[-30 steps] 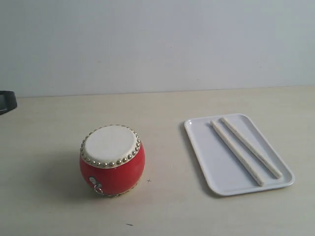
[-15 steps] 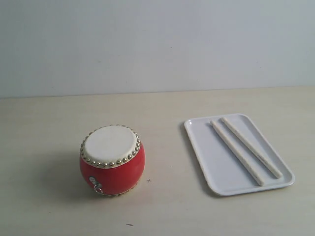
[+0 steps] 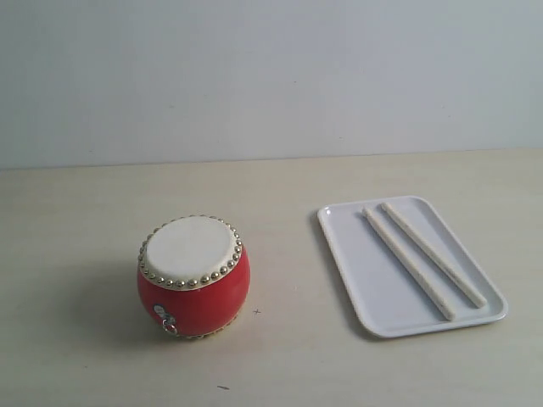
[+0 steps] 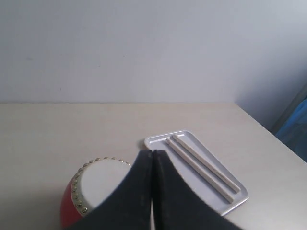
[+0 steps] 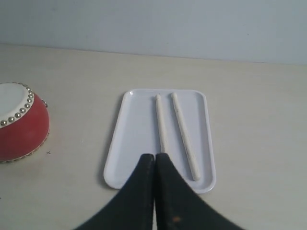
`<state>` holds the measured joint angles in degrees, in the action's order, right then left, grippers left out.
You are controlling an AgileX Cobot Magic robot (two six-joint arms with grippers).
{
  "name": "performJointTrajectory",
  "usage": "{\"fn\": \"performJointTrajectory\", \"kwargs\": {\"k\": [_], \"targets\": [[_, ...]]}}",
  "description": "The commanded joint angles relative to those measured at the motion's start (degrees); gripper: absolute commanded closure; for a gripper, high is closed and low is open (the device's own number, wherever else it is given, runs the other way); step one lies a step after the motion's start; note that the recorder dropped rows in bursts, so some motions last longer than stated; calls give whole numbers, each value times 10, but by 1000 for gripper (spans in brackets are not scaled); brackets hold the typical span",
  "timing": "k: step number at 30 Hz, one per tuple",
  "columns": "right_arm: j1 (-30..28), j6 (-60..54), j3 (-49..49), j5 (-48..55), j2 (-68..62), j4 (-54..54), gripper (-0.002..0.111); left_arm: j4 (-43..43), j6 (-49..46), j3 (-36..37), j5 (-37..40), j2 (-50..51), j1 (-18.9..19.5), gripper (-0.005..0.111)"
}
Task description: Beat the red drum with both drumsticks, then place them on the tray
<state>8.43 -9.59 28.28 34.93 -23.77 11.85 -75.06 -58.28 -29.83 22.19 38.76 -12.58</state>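
The red drum (image 3: 193,275) stands upright at the table's left, cream head up, also in the left wrist view (image 4: 91,189) and right wrist view (image 5: 19,122). Both drumsticks (image 3: 422,258) lie side by side on the white tray (image 3: 365,280) at the right, seen too in the left wrist view as drumsticks (image 4: 201,165) on the tray (image 4: 158,141) and in the right wrist view as drumsticks (image 5: 175,129) on the tray (image 5: 132,143). My left gripper (image 4: 152,153) is shut and empty, high up, short of the drum. My right gripper (image 5: 154,156) is shut and empty, high up, short of the tray's near edge. Neither gripper shows in the exterior view.
The pale tabletop (image 3: 280,195) runs back to a plain light wall. A blue object (image 4: 295,124) shows past the table's far corner in the left wrist view.
A dark arm part at the exterior view's left edge one second ago has left the frame. Drum, tray and sticks have not moved.
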Motion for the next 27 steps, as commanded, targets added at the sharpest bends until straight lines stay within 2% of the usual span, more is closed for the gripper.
{"fn": "performJointTrajectory", "kwargs": {"k": [1, 5, 9, 13, 23, 26, 27], "targets": [[-2, -14, -16, -73, 47, -2, 108, -5, 1, 2, -1, -2, 0, 107], [-2, -15, -101, -237, 123, 0, 108, -5, 1, 2, -1, -2, 0, 107], [-2, 10, -199, -313, 162, 1, 108, -5, 1, 2, -1, -2, 0, 107], [-2, 12, -283, -337, 204, 1, 108, -5, 1, 2, -1, -2, 0, 107], [-2, 34, -283, -318, 219, -10, 108, -5, 1, 2, -1, -2, 0, 107], [-2, 235, -283, -316, 218, -174, 108, -5, 1, 2, -1, -2, 0, 107], [-2, 237, -283, -312, 217, -176, 108, -5, 1, 2, -1, -2, 0, 107]]}}
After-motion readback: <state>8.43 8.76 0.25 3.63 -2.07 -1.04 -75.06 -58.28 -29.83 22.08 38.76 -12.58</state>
